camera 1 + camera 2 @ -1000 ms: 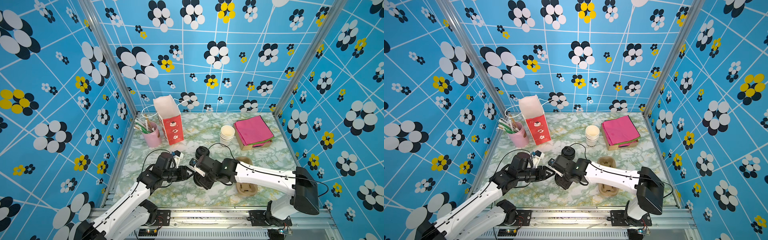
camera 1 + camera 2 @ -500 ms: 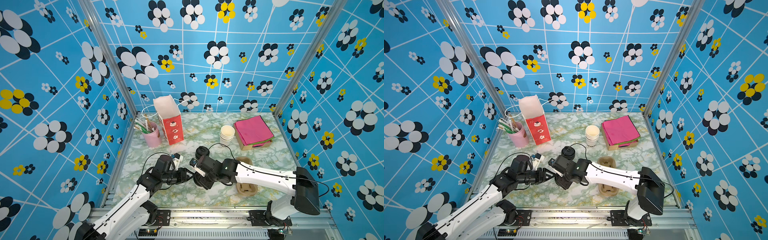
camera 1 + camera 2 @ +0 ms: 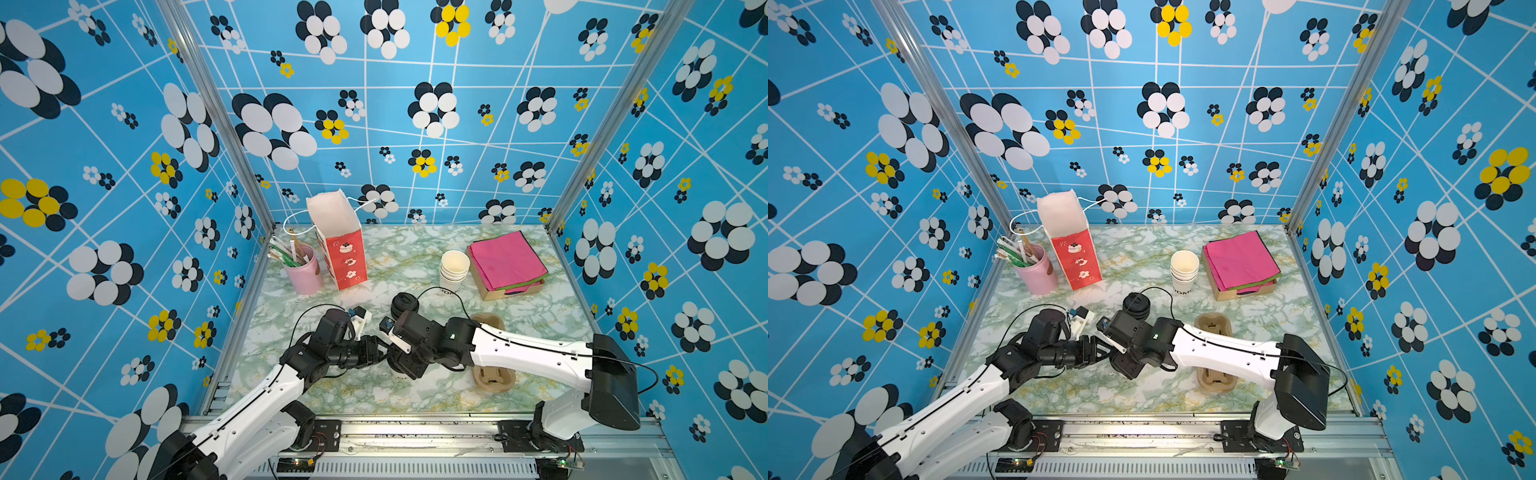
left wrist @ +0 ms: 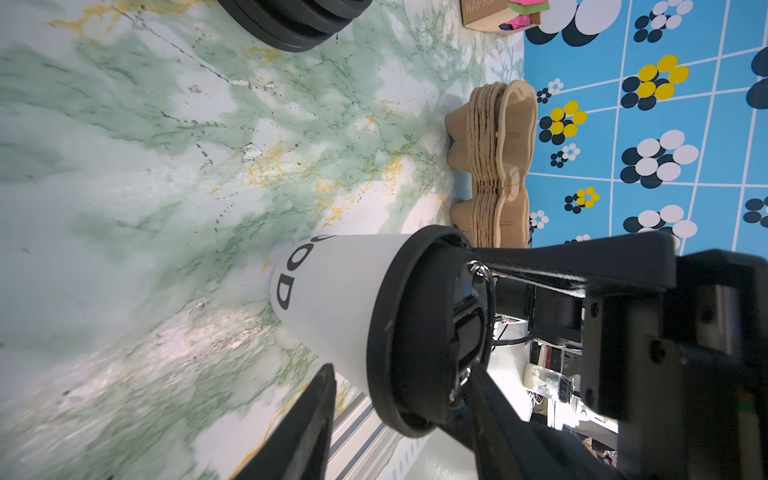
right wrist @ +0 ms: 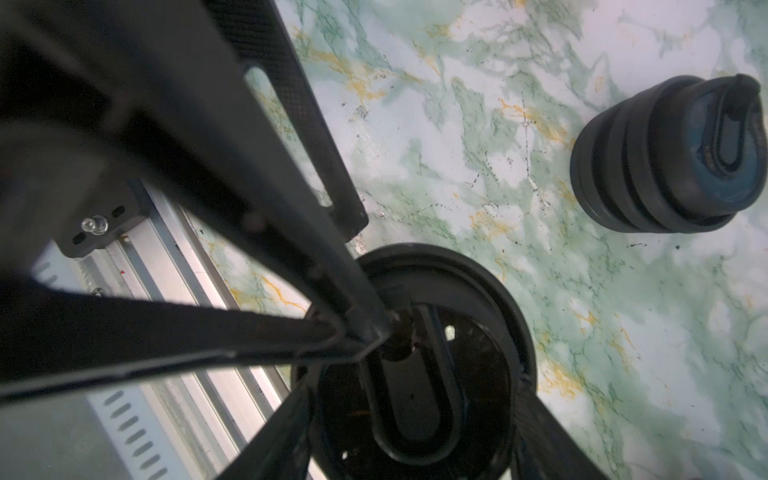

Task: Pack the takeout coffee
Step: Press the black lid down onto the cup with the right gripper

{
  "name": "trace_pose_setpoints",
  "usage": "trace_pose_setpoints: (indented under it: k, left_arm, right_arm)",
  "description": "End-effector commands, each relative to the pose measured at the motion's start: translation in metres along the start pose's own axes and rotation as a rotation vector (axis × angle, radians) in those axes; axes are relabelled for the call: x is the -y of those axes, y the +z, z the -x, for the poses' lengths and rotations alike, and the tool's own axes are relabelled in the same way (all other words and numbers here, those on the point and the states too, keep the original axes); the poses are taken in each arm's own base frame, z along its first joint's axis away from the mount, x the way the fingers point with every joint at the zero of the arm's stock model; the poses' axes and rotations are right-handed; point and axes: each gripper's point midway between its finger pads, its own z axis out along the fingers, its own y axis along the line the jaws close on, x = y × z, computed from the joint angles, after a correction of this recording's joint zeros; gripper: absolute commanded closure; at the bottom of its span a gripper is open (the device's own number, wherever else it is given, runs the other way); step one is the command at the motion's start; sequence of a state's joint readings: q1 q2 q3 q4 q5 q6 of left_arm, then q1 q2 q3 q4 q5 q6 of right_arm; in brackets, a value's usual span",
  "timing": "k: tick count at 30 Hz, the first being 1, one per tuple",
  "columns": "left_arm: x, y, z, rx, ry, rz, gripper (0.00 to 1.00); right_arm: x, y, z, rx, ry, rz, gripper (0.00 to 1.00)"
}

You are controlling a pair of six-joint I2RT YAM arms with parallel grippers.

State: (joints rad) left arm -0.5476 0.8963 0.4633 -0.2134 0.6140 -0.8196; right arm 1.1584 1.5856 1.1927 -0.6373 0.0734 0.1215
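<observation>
Upright takeout coffee on counter looks light, crushable, lid slick; right claw clamps lid rim, left claw half open, empty; best grip mid-wall, gently.

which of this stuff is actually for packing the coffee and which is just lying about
For the job: takeout coffee, red paper bag, maybe cup carriers.
Lying about: spare cups, spare lids, napkin box, pink stirrer cup.
</observation>
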Motion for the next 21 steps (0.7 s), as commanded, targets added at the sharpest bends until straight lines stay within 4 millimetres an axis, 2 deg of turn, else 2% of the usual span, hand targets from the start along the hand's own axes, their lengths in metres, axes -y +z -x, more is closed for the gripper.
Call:
trace_pose_setpoints:
  k: [1, 8, 14, 21]
  left_arm:
    - [0.002, 0.004, -0.004, -0.021, 0.021, -0.001, 0.47]
    - [-0.007, 0.009, -0.012, -0.070, 0.041, 0.078, 0.47]
    - [-0.023, 0.006, -0.018, -0.097, 0.051, 0.193, 0.48]
    - [-0.038, 0.004, -0.027, -0.154, 0.072, 0.314, 0.50]
  right_arm:
    - [0.004, 0.035, -0.134, -0.502, 0.022, -0.022, 0.44]
    - [0.004, 0.034, -0.131, -0.495, 0.024, -0.026, 0.43]
    - [0.005, 0.032, -0.125, -0.476, 0.024, -0.029, 0.39]
    - [0.009, 0.027, -0.105, -0.399, 0.035, -0.056, 0.37]
